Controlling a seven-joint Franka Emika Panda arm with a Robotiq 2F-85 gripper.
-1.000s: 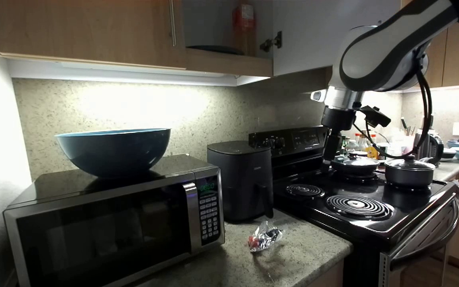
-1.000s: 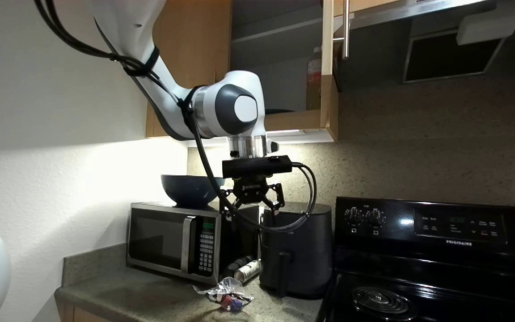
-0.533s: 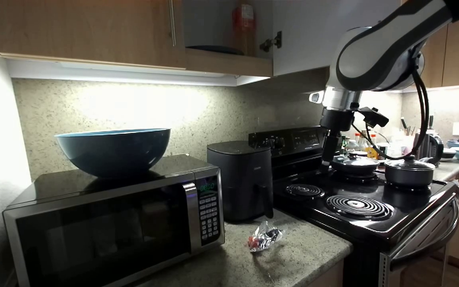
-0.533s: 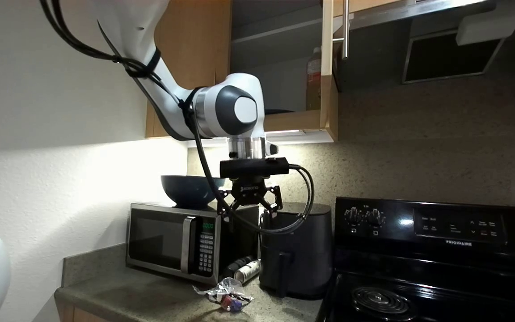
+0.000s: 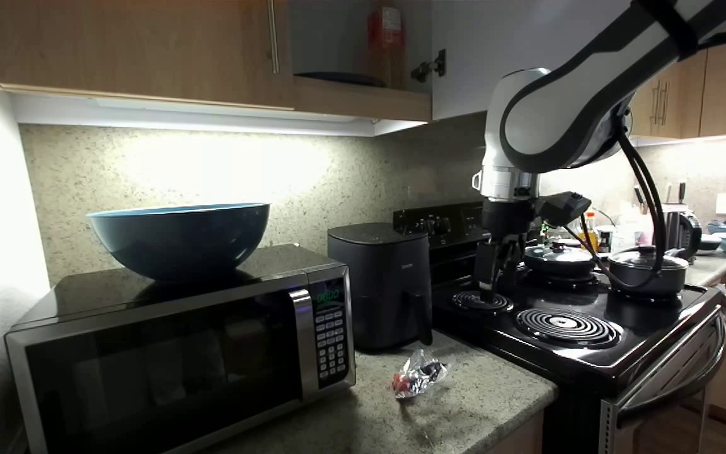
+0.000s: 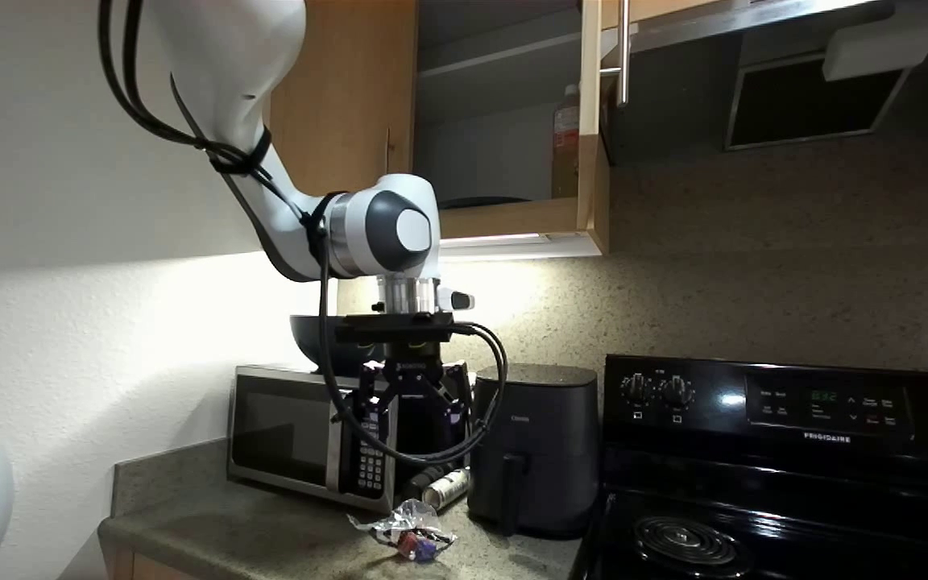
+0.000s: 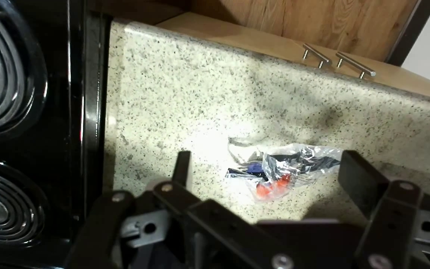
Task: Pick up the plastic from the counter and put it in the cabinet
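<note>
Holding the gripper (image 7: 269,166) wide-parted and empty, probably for straddling the plastic (image 6: 411,533); locating this on the bench (image 6: 271,524) at the gripper's six o'clock in an exterior view; showing the cabinet (image 6: 480,141) open at one o'clock, presumably for stowing.

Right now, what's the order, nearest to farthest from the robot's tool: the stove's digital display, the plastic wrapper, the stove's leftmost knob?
In an exterior view, from the tool:
1. Plastic wrapper: below, on the counter.
2. Stove's leftmost knob: to the picture's right.
3. Stove's digital display: farther right.
</note>
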